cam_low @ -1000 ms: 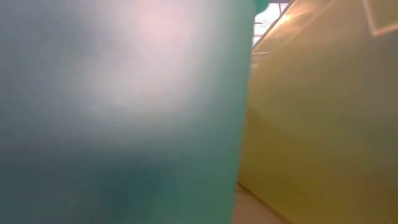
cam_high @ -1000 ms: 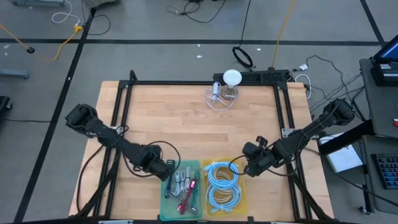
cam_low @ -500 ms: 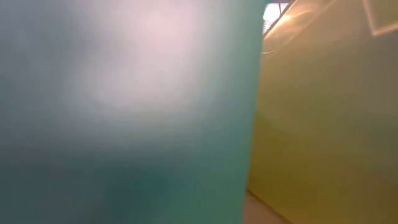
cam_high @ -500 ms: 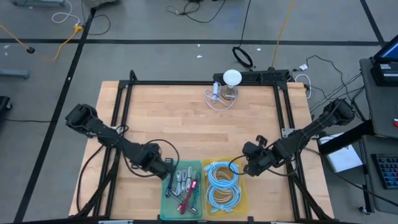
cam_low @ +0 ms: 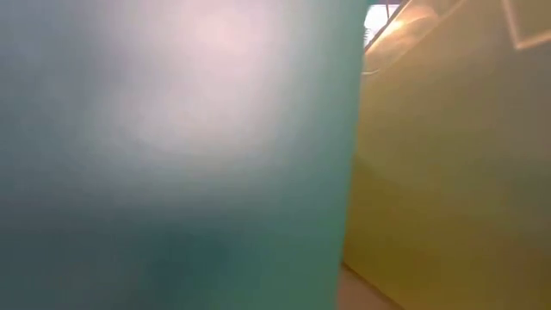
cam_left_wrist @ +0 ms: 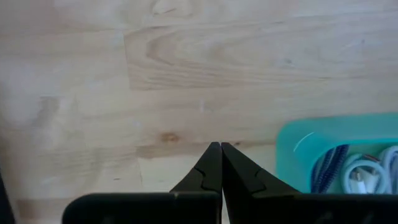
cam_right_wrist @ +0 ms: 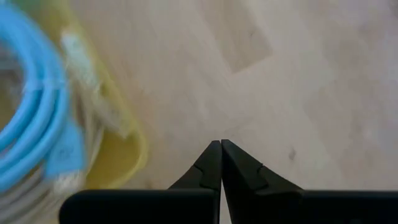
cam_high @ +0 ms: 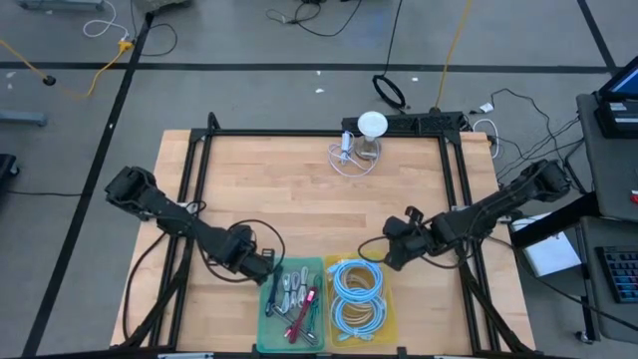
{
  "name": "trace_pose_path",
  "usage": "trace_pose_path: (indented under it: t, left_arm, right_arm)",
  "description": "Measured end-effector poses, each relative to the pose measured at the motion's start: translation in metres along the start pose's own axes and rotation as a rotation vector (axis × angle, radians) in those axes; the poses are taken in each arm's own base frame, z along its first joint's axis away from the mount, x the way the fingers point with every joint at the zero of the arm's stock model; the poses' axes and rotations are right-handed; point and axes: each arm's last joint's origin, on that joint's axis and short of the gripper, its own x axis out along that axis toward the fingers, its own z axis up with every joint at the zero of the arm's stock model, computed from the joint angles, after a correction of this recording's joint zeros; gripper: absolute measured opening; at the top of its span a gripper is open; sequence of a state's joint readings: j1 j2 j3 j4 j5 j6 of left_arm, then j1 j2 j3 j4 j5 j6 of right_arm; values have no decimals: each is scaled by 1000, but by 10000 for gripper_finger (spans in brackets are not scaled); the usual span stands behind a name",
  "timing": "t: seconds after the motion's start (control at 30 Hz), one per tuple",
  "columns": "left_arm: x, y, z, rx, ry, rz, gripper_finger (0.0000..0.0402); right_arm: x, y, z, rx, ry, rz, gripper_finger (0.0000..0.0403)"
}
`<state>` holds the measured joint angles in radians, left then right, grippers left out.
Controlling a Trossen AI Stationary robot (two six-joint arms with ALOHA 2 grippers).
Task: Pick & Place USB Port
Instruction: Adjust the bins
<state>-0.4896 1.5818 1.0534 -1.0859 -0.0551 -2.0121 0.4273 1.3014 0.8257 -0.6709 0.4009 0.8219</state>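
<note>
I see a green bin [cam_high: 293,304] w/ mixed USB cables [cam_high: 296,297], a yellow bin [cam_high: 362,299] w/ blue cable coils [cam_high: 358,294] — left tool [cam_high: 267,271] and right tool [cam_high: 388,257] both pinched closed, empty.

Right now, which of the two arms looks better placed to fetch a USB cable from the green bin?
Probably the left. The left gripper, shut and empty, sits right beside the green bin holding the cables. The right gripper, also shut, is by the yellow bin.

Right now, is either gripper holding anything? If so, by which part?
Nothing is held. Left gripper is shut on nothing over bare wood beside the green bin. Right gripper is likewise shut on nothing beside the yellow bin.
</note>
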Motion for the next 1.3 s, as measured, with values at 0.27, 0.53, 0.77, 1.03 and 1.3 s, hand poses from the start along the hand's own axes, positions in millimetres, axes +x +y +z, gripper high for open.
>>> trace_pose_path:
  t: [0.27,0.53,0.77,1.03,1.3]
  left_arm:
    - [0,-2,1,8,-11,-24,0]
    - [-6,-4,1,9,-21,-52,0]
    - [-12,-8,1,17,-48,-89,0]
    - [-12,-8,0,18,-44,-98,0]
    - [-12,-8,0,25,-48,-99,0]
  right_arm:
    - [8,-7,24,35,-102,22,0]
    - [12,-9,30,45,-109,50,0]
    - [28,5,26,17,-48,106,0]
    - [38,33,15,-7,-39,200,0]
    - [34,41,6,-23,-22,226,0]
